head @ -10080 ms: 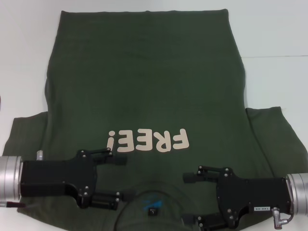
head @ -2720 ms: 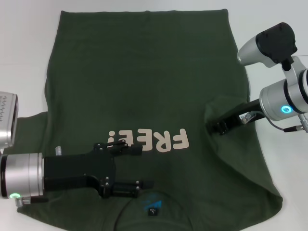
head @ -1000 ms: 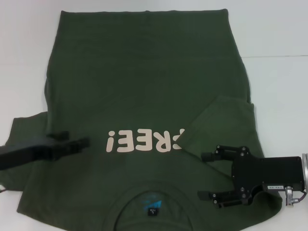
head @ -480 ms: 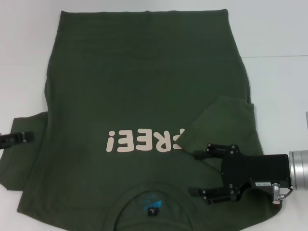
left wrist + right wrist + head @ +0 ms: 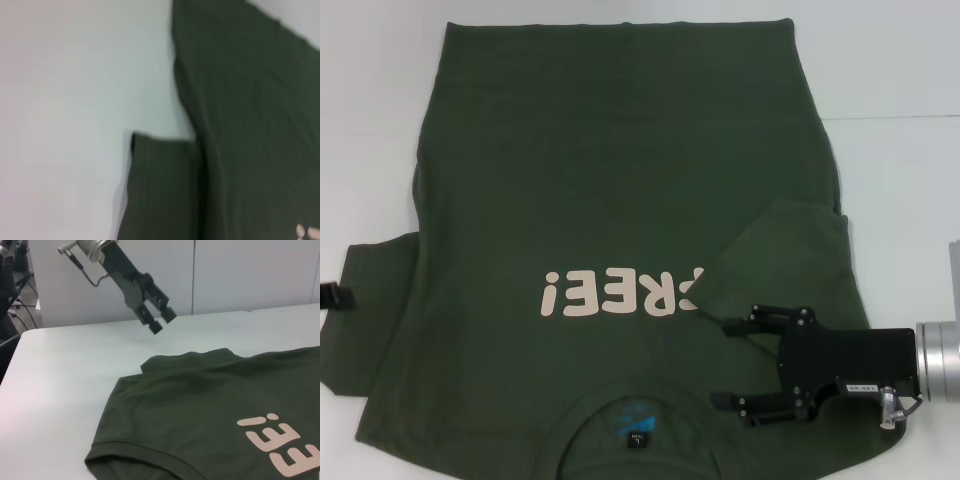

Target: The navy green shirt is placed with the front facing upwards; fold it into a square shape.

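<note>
Shirt lies spread flat on the white worktop, front up, collar toward the robot, hem at the far side. Cream letters read upside-down in the head view; small blue label inside the collar.

Right sleeve is folded inward onto the body, its corner covering the first letter. Left sleeve lies out flat on the worktop, unfolded.

Right gripper sits low above the shirt's right shoulder area, just beside the folded sleeve, pointing toward the collar. Fingers spread apart, released, nothing between them.

Left gripper: in the head view only a dark tip shows at the edge, over the left sleeve. The right wrist view shows it lifted clear above the worktop, beyond the left sleeve, angled down, fingers wide open, grasping nothing. Left wrist view looks down on the sleeve and bare worktop
</note>
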Available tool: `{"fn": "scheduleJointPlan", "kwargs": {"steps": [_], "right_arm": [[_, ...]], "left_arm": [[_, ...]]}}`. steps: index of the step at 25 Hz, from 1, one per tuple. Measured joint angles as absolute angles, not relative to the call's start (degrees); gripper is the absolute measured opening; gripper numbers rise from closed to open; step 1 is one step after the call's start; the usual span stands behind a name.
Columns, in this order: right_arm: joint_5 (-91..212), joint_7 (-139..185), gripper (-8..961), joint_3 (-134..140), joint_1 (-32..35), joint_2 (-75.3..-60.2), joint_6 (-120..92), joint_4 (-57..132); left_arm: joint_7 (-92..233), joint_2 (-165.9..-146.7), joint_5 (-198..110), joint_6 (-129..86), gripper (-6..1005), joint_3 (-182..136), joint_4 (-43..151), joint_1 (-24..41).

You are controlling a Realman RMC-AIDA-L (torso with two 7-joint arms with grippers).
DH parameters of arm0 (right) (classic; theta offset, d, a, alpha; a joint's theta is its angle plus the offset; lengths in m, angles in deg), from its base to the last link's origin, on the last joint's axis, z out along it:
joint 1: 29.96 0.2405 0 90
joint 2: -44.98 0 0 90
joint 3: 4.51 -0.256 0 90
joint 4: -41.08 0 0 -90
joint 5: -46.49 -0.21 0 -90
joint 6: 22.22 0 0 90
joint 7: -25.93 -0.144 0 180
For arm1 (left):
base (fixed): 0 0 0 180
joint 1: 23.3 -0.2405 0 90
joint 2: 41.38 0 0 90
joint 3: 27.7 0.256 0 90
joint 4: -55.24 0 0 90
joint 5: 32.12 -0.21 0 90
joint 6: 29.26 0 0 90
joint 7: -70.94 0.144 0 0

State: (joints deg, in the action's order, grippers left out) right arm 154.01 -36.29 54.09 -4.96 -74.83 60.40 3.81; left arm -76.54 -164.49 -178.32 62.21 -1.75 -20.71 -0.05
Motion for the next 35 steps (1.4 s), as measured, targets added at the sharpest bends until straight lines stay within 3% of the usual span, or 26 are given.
{"fn": "scheduleJointPlan", "kwargs": {"steps": [35], "right_arm": [[154.25,-36.72,900,54.2,-3.06,-74.99,58.62,5.32]], "left_arm": [[-77.31,-163.95,-185.77,59.39,905,-1.42,-11.35,1.15]]}}
